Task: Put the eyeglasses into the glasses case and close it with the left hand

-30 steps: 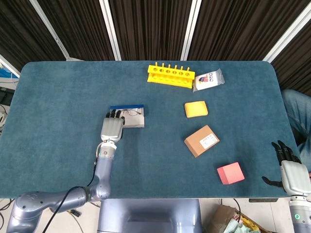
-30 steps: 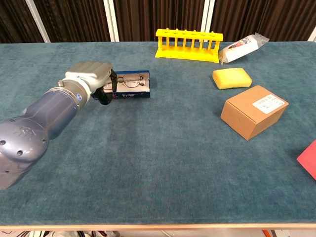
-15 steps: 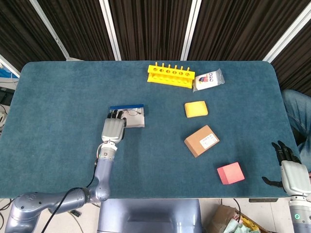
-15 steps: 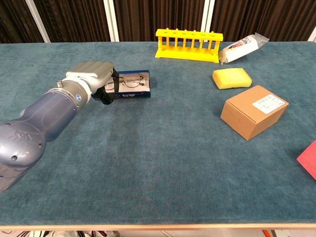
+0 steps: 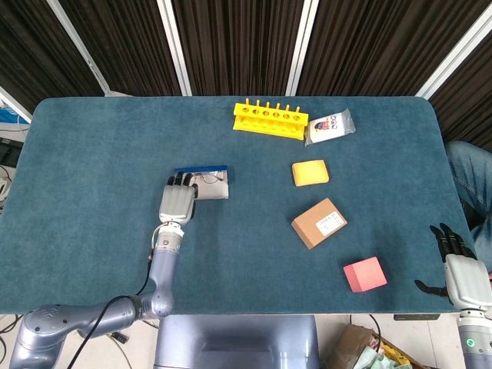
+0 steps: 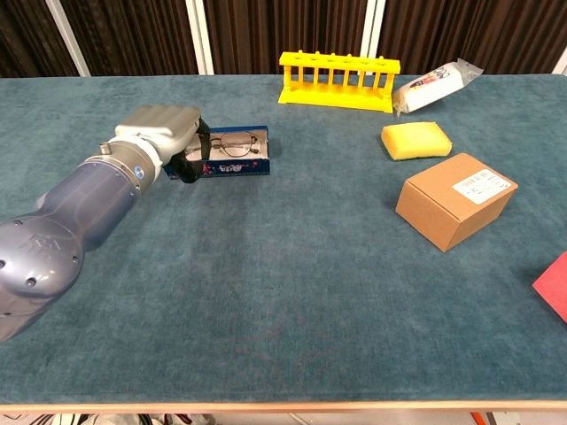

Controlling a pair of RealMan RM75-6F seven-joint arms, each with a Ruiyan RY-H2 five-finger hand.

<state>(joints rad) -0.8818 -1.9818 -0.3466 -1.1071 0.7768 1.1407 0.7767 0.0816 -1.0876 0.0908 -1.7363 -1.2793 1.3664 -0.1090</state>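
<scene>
At the left middle of the table [image 5: 92,154], the glasses case [image 6: 232,152] lies open with the eyeglasses [image 6: 232,142] inside, its long axis running left to right. The left hand [image 6: 159,135] sits at its left end, fingers curled toward it; actual grip unclear. The right hand [image 5: 461,269] rests far off, fingers spread.

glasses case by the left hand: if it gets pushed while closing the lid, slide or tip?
Probably slides rather than tips: the glasses case sits low and flat on the table. It looks small and likely light, so the left hand at its end could shove it. The eyeglasses have thin frames, probably fragile under the lid.
</scene>
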